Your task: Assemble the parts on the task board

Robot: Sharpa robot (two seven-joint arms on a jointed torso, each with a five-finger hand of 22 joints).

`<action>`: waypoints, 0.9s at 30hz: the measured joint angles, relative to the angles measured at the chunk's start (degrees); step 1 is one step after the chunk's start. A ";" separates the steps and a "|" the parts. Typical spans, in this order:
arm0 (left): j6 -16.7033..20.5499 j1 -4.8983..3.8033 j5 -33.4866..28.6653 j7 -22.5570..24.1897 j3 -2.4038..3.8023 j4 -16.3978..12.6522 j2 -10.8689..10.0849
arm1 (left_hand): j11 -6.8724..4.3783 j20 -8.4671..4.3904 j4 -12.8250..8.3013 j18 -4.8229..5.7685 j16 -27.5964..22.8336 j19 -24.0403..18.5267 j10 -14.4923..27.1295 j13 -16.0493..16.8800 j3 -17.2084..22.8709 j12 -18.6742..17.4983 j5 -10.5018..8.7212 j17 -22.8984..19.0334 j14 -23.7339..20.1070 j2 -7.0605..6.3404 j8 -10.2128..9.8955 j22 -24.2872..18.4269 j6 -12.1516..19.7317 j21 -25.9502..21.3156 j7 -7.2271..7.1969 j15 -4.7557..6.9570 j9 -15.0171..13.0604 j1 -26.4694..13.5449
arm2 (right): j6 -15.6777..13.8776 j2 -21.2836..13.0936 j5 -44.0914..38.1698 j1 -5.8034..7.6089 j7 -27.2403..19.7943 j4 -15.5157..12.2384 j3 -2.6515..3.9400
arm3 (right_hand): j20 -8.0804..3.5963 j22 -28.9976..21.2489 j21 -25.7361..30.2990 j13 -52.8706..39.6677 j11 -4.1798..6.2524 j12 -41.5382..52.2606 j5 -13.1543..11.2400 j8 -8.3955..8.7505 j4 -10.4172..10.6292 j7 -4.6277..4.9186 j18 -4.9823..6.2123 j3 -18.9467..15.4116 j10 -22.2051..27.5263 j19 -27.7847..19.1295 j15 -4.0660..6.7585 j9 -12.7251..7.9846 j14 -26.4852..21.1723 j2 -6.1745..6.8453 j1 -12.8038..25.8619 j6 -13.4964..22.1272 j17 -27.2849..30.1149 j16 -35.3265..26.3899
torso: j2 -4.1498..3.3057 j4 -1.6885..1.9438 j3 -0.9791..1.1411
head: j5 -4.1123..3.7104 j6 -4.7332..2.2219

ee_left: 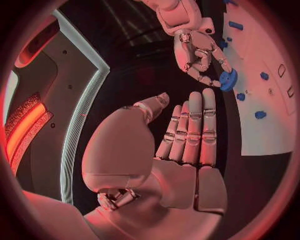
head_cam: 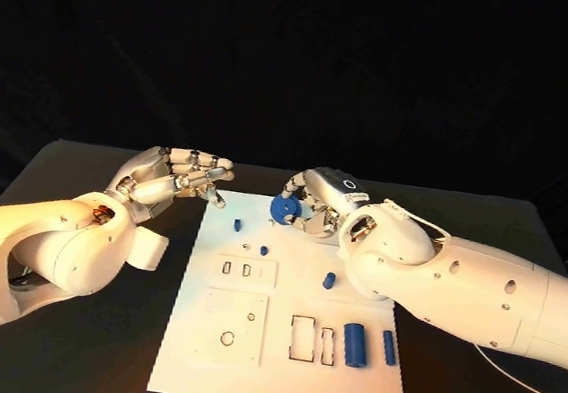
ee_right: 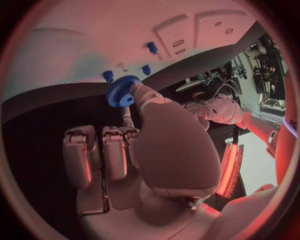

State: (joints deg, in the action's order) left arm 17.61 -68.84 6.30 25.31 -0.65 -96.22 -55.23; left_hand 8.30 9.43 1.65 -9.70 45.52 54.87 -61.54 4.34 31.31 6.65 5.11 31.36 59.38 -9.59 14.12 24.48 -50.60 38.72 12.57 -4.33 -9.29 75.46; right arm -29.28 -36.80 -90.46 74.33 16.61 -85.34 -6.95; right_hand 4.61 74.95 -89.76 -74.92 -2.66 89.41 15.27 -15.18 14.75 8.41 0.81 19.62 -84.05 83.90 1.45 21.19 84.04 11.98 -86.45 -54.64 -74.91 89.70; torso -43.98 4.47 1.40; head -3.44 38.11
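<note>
Black table (head_cam: 99, 167), black backdrop, and the white task board (head_cam: 279, 368) sitting in the middle with a few blue parts on it: two cylinders (head_cam: 356, 345) near the right edge and some little pegs (head_cam: 237, 222) further up.

Right robot hand (head_cam: 315, 207) has a blue gear (head_cam: 284, 209) pinched at its fingertips, hanging over the far end of the task board. Left robot hand (head_cam: 182, 175) is just off the board's far left corner, fingers apart, nothing in it.

Biggest risk I'd guess: that grip is only on the gear's rim, so if it meets its post tilted it could jam or pop out and roll off the board. The left robot hand is close too, so a bump isn't impossible.
</note>
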 measured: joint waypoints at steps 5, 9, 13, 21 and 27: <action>-0.06 0.00 0.01 0.00 0.00 -0.01 0.02 | 0.00 0.00 0.00 0.00 0.00 0.00 0.00 0.00 0.00 0.00 0.00 -0.05 0.00 0.00 0.00 0.00 0.00 0.00 0.00 0.00 0.00 0.00 | 0.17 2.28 -1.43 -0.54 0.08 1.73 -0.38 | 0.00 0.00 0.00 0.00 0.00 0.00 -0.16 -0.04 0.03 0.00 0.00 0.34 0.00 0.00 0.00 0.00 0.00 0.32 0.48 0.00 0.00 0.00 | -0.05 -0.02 0.04 | 0.19 0.03; -0.08 0.00 0.01 0.00 0.00 -0.02 0.11 | 0.00 0.00 0.00 0.00 0.00 0.00 0.00 0.00 0.00 0.00 0.00 -0.05 0.00 0.00 0.00 -0.01 0.00 0.00 0.00 0.00 0.00 0.00 | 0.68 4.11 -2.11 -1.03 0.21 3.57 -0.60 | 0.00 -0.01 0.00 0.00 0.00 0.00 -0.34 -0.06 0.17 -0.03 0.00 0.49 0.00 0.00 0.00 0.01 0.00 0.26 0.67 -0.03 -0.01 0.00 | -0.09 -0.03 0.08 | 0.21 -0.11; -0.11 0.00 0.01 0.00 0.00 -0.02 0.18 | 0.00 0.03 -0.01 0.00 0.03 -0.05 0.00 0.00 0.01 0.00 0.00 -0.05 0.00 0.00 0.00 0.01 0.00 0.08 0.00 0.00 0.01 0.00 | 1.42 5.20 -2.54 -1.40 0.34 4.97 -0.70 | 0.00 -0.01 0.00 0.01 0.00 0.00 -0.45 -0.06 0.10 -0.03 0.01 0.56 0.00 0.00 -0.01 0.01 0.00 0.26 0.68 -0.04 -0.04 0.00 | -0.11 0.01 0.12 | 0.26 -0.13; -0.13 0.00 0.01 -0.01 0.00 0.04 0.18 | 0.00 -0.01 -0.16 -0.01 0.35 -0.41 0.00 0.00 0.16 0.00 0.00 -0.05 0.00 0.00 0.00 0.14 0.00 0.32 0.00 0.00 0.01 0.00 | 2.75 6.73 -2.99 -1.84 0.61 7.00 -0.75 | 0.00 -0.02 0.00 0.01 0.00 0.00 -0.56 -0.16 0.02 -0.03 0.00 0.64 0.00 0.00 -0.01 0.00 0.00 0.41 0.82 -0.04 -0.04 0.00 | -0.12 -0.10 0.20 | 0.67 0.04; -0.15 0.00 0.01 -0.02 0.00 0.08 0.18 | 0.00 -0.01 -0.16 0.00 0.34 -0.41 0.00 0.00 0.16 0.00 0.00 -0.12 0.00 0.24 0.00 0.22 0.00 0.32 0.00 0.00 0.01 0.24 | 3.42 7.54 -3.14 -1.92 0.70 8.39 -0.77 | 0.01 -0.02 0.00 0.01 -0.01 0.00 -0.66 -0.36 0.11 -0.04 0.00 0.73 0.00 0.00 -0.01 -0.05 0.01 0.56 0.97 -0.05 -0.03 0.00 | -0.08 -0.12 0.24 | 0.83 0.30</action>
State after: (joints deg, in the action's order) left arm 17.47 -68.84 6.32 25.29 -0.65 -96.15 -55.06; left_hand 8.30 9.42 1.49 -9.70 45.86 54.46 -61.54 4.34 31.47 6.65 5.11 31.25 59.38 -9.36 14.12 24.70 -50.60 39.04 12.57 -4.33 -9.28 75.69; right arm -25.86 -29.26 -93.61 72.40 17.31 -76.95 -7.72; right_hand 4.62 74.93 -89.75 -74.91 -2.67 89.40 14.61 -15.54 14.86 8.37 0.82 20.35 -84.04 83.90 1.44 21.14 84.04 12.55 -85.48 -54.69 -74.94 89.69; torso -44.07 4.36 1.63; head -2.61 38.41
